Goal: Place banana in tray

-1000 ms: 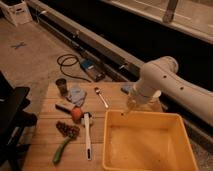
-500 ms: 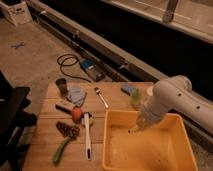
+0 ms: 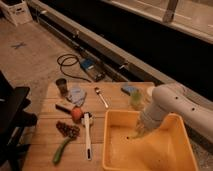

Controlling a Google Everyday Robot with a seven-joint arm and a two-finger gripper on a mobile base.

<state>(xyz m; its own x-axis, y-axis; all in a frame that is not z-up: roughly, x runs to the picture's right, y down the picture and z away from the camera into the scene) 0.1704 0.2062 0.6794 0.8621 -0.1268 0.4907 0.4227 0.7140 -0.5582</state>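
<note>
Now the gripper (image 3: 138, 131) hangs low inside the tray (image 3: 113, 116), near its back wall, so this looks like the placing step; a pale shape at its tip may be the banana (image 3: 136, 135), though grip and opening are unclear; next, a release.

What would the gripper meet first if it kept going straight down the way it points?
Most likely the floor of the tray. The gripper points down inside the tray, near its back wall, and nothing shows beneath it, though depth is unclear.
</note>
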